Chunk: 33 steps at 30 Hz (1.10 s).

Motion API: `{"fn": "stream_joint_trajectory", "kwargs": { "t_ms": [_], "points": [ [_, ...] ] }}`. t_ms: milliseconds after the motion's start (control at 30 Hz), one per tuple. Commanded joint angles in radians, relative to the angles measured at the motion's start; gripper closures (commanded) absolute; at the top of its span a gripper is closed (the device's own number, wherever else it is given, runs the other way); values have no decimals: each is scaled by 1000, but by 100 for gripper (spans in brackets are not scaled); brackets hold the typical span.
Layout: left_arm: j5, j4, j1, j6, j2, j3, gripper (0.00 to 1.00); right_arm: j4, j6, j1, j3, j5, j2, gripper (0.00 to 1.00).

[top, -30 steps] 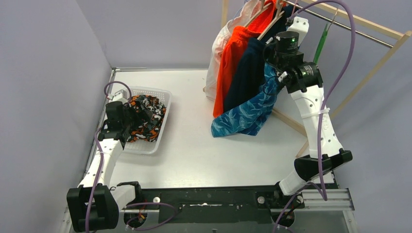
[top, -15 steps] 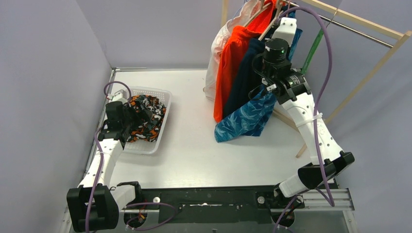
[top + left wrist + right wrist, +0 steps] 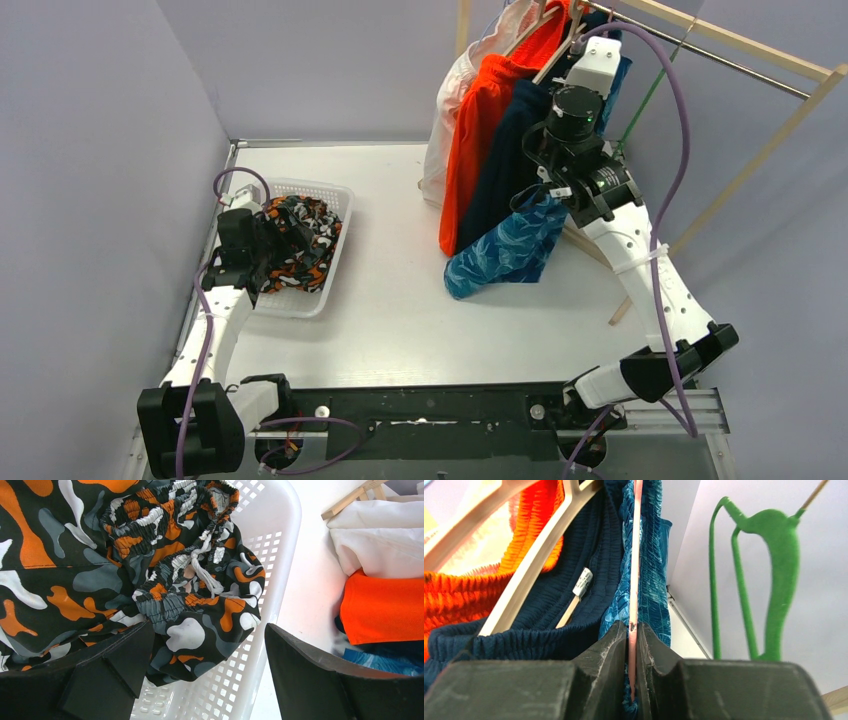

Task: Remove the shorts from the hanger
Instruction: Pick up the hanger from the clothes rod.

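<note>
The left end effector [image 3: 210, 652] hangs with its fingers wide apart over the white basket [image 3: 287, 540] at the left of the counter [image 3: 400, 300], gripping nothing. It has not stirred over the last second. Beneath it the camouflage shorts [image 3: 165, 575] lie crumpled in the basket, so one pair is off its hanger and put away.

Farther back and to the right, the right end effector [image 3: 634, 635] is clamped on the thin pale bar of a hanger [image 3: 636, 555], with the waistband of the teal shorts [image 3: 505, 250] gathered round that bar. In the last second this arm has lifted a little and turned its wrist beside the other hanging clothes. The teal pair has shifted only a little: its loose lower end is still spread out over the counter. It is off the counter but not yet free of the hanger, so I judge the second removal to be in progress, not complete.

Behind it the navy shorts [image 3: 505, 160], the orange shorts [image 3: 475, 130] and the white shorts [image 3: 445, 120] hang untouched on the wooden rack [image 3: 740, 40]. A bare green hanger [image 3: 781, 555] hangs just beyond.
</note>
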<state>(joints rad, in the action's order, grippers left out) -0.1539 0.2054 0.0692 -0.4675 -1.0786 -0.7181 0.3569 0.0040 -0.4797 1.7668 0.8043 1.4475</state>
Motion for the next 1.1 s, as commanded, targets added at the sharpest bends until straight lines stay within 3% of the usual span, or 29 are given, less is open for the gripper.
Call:
{"fn": "stream_joint_trajectory", "kwargs": {
  "t_ms": [0, 367, 700, 933, 1067],
  "points": [
    [6, -55, 7, -1, 15, -10, 18, -71, -3, -16, 83, 36, -41, 100],
    [7, -54, 7, -1, 10, -8, 18, 147, 182, -69, 9, -68, -121, 100],
    [7, -54, 7, -1, 22, -8, 18, 249, 205, -96, 13, -113, -136, 100],
    [8, -51, 7, 2, 24, -7, 18, 218, 338, -102, -200, -406, -342, 100],
    [11, -52, 7, 3, 31, -6, 17, 307, 418, -102, -259, -501, -418, 100]
  ]
}}
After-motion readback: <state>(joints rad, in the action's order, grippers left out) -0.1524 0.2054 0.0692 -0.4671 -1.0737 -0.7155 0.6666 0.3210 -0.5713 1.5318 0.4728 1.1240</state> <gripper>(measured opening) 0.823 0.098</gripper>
